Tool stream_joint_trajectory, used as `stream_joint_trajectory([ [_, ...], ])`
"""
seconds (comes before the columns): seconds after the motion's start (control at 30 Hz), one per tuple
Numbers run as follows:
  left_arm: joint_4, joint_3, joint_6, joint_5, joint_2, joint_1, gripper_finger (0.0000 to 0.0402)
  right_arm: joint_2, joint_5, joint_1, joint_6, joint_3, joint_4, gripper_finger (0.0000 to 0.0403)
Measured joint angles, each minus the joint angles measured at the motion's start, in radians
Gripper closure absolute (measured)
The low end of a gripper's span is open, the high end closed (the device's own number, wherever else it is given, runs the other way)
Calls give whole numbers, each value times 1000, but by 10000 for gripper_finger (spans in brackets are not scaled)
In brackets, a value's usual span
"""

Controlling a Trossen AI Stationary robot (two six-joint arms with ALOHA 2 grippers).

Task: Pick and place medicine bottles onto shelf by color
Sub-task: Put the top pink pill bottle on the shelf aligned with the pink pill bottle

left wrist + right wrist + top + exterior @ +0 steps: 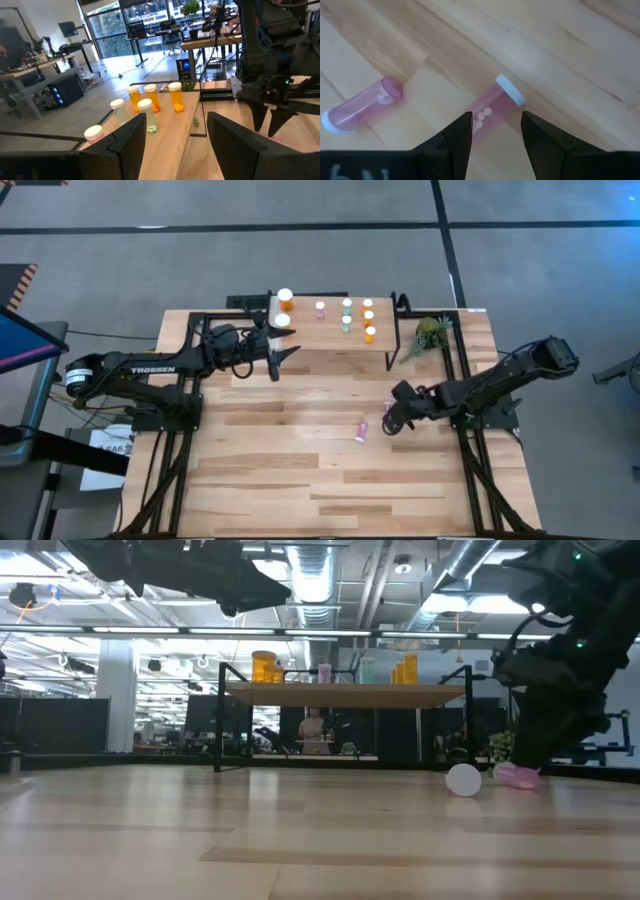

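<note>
Along the left arm [130, 367] reads "TROSSEN"; left gripper [283, 355] spread, right gripper [496, 131] spread.

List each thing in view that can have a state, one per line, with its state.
left gripper: open, empty, at the shelf's left end
right gripper: open, over a lying pink bottle
pink bottle between the fingers: on its side on the table, capped
second pink bottle: on its side on the table, apart from the first
large orange bottles: upright on the shelf
small orange bottles: upright on the shelf
plant: beside the shelf
</note>
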Motion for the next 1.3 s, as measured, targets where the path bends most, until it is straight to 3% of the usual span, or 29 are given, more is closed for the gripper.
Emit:
stream_joint_trajectory([
  [0.33, 1, 0, -10, -1, 0, 0, 203, 25, -1, 8, 48, 0, 56, 212],
  [0.63, -2, 0, -10, -2, 0, 0, 203, 167, -33, 27, 64, 3, 168, 212],
  [0.9, -7, 0, -27, -2, 0, 0, 203, 175, -40, 47, 8, 29, 45, 213],
  [1.3, -7, 0, -36, -1, 0, 0, 203, 143, -50, 50, -66, 34, -4, 298],
])
